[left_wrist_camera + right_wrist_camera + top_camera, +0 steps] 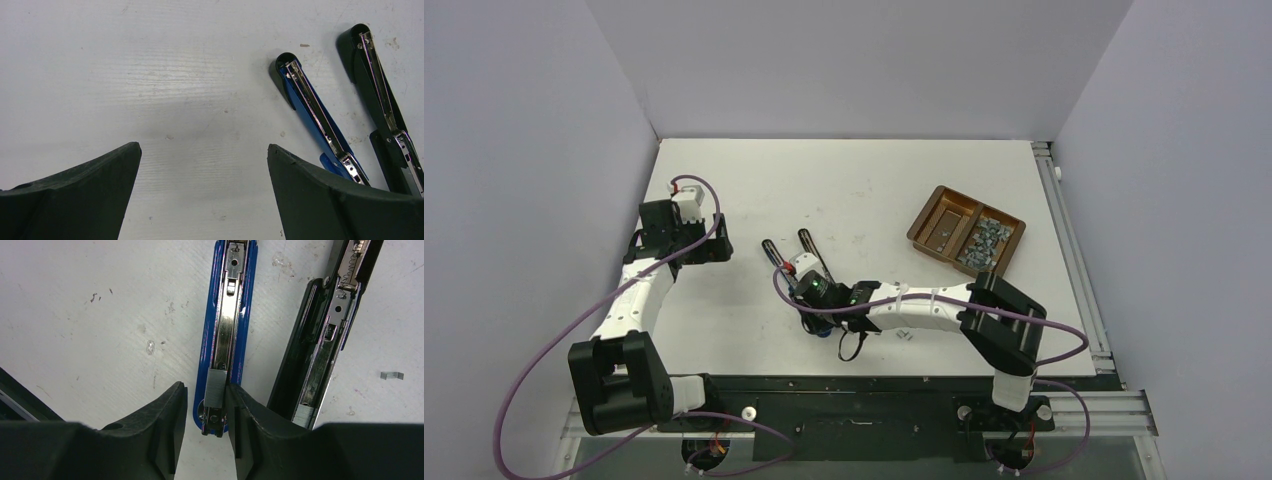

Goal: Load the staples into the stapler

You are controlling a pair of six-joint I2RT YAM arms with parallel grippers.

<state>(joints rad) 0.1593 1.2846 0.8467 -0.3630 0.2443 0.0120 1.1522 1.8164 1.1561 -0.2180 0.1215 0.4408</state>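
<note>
Two staplers lie opened flat side by side, a blue stapler [227, 315] [310, 107] [770, 252] and a black stapler [325, 335] [380, 95] [810, 244]. A short silver strip of staples [216, 387] sits in the blue stapler's metal channel near its end. Another strip [304, 415] rests in the black one's channel. My right gripper [205, 387] [794, 266] straddles the blue stapler's end, open partway. Its right finger [245, 410] touches the strip's edge and its left finger stands apart. My left gripper [203, 147] [722, 250] is wide open over bare table, left of the staplers.
A brown two-compartment tray [932, 213] stands at the right, its right compartment holding several loose staples [984, 242]. A stray staple piece [391, 375] lies right of the black stapler. More bits [904, 335] lie under the right arm.
</note>
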